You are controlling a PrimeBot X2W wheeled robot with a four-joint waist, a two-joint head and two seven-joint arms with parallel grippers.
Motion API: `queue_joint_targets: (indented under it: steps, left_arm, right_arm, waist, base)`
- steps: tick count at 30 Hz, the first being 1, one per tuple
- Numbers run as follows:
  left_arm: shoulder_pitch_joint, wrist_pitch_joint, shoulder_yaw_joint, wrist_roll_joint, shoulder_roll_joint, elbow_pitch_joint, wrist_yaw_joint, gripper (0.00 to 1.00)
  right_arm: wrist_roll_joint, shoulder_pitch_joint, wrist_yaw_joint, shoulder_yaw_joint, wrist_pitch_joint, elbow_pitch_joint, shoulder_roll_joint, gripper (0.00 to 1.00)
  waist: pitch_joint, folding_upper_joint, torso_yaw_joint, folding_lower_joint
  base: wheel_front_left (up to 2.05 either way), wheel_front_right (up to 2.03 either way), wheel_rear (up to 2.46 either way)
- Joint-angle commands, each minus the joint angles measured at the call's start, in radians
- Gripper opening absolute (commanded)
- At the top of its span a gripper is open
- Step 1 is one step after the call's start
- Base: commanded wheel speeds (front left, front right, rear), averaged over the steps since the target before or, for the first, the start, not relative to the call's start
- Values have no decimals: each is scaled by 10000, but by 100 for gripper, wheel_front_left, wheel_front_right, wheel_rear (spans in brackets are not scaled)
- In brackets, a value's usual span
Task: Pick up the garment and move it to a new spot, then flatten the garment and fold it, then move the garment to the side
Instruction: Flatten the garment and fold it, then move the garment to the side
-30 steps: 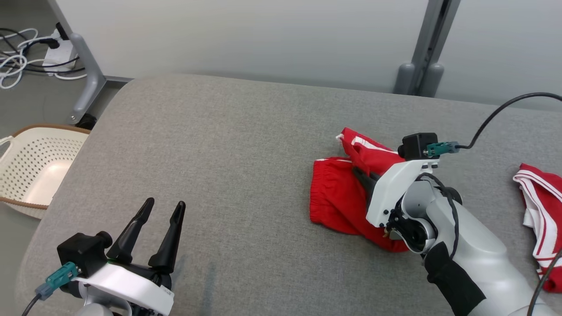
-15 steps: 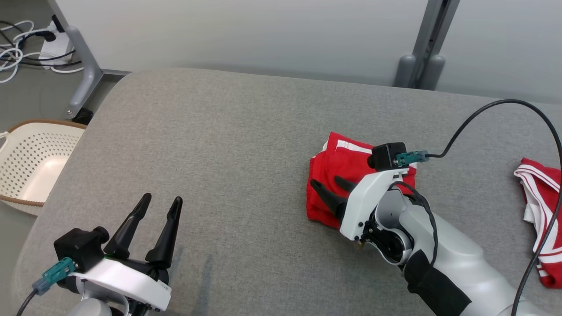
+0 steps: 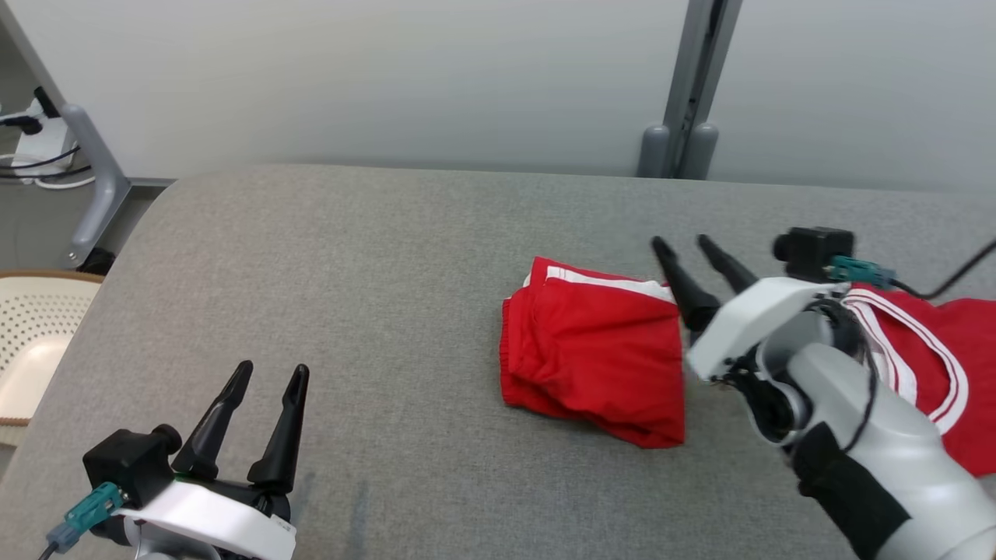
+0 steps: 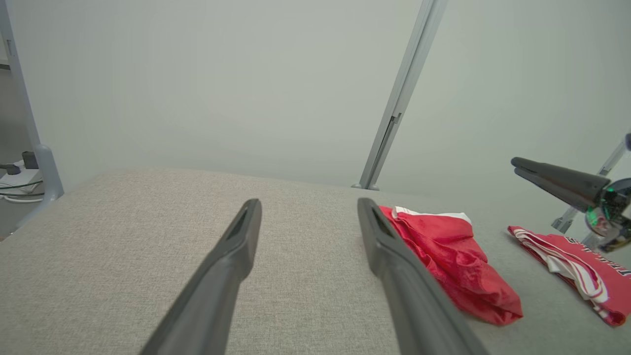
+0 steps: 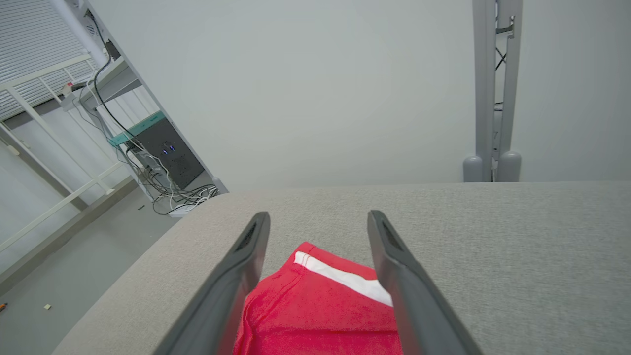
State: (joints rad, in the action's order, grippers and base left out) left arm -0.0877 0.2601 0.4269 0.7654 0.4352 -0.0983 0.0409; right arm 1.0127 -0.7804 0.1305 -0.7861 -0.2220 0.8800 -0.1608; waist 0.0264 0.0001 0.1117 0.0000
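Letting go just now, our right pincer [image 3: 681, 242] is wide open & empty, beside the red shorts [image 3: 595, 354], folded on the grey table [image 3: 350, 257]; left pincer [image 3: 272, 367] open too. Fold looks done; next: move aside.

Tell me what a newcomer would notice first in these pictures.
First comes the folded red garment, bright against the middle of the grey table. Next is the right gripper, jaws open and empty, raised just by the garment's right edge, with a second red and white garment under that arm at the table's right end. The left gripper stands open at the lower left.
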Motion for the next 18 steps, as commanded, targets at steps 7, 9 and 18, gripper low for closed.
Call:
queue_joint_targets:
  steps: [7,9,18]
  left_arm:
    - [349,53,-291,-304,-96,209,59,100]
    - [423,50,-383,-413,-152,260,49,100]
    - [491,53,-656,-873,-274,405,-118,100]
  right_arm:
    - [-310,966,5,1038,-407,54,-597,100]
    - [-383,1265,4,1358,-441,6,-647,100]
    - [-586,1897,5,1876,-138,106,-301,100]
  waist:
    - [-138,-1,-297,0]
    - [-140,-1,-331,0]
    - [-55,-1,-255,0]
  base:
    - [0,0,0]
    - [0,0,0]
    - [0,0,0]
